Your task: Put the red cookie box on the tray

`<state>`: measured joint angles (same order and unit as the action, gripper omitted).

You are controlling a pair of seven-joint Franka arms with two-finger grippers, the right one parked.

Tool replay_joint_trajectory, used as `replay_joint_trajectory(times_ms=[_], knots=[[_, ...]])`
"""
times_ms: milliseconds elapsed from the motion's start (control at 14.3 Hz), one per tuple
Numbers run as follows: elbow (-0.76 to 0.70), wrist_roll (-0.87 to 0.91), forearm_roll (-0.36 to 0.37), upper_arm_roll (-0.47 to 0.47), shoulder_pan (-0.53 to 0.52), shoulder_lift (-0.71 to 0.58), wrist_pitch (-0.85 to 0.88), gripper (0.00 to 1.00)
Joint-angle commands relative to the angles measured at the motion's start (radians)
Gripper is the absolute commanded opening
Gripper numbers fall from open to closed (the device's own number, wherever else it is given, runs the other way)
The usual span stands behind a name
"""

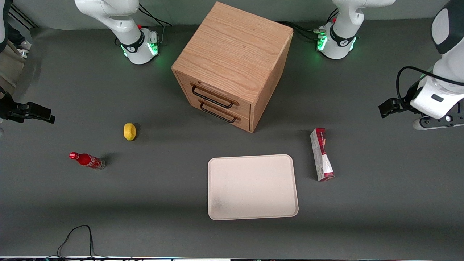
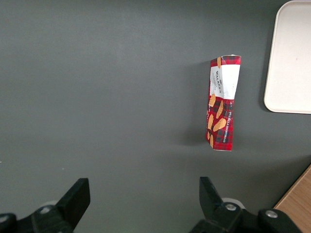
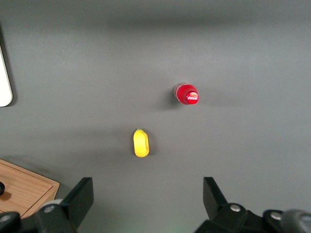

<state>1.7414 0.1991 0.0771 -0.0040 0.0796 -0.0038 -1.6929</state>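
Note:
The red cookie box [image 1: 321, 155] lies on the grey table beside the tray [image 1: 252, 186], toward the working arm's end, a small gap apart from the tray's rim. The cream-white tray lies flat, nearer the front camera than the wooden cabinet, with nothing on it. My left gripper [image 1: 389, 107] hangs above the table at the working arm's end, a little farther from the front camera than the box. In the left wrist view the gripper [image 2: 144, 194] is open wide and empty, with the box [image 2: 222, 109] and a corner of the tray [image 2: 291, 58] ahead of it.
A wooden two-drawer cabinet [image 1: 232, 65] stands at the table's middle, its corner in the left wrist view [image 2: 299, 204]. A yellow lemon [image 1: 129, 131] and a small red soda bottle [image 1: 87, 160] lie toward the parked arm's end. A black cable [image 1: 76, 235] loops at the front edge.

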Motion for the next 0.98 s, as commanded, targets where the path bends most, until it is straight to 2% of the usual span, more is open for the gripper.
replay_joint_trajectory(times_ms=[0,140,280,911], knots=[[-0.034,-0.010,-0.003,0.009,0.019,0.004,0.030,1.00],[-0.071,0.005,-0.003,0.010,0.020,0.025,0.035,1.00],[-0.092,0.003,-0.037,0.015,0.011,0.041,0.041,1.00],[-0.164,-0.083,-0.043,0.010,0.014,0.045,0.160,1.00]])
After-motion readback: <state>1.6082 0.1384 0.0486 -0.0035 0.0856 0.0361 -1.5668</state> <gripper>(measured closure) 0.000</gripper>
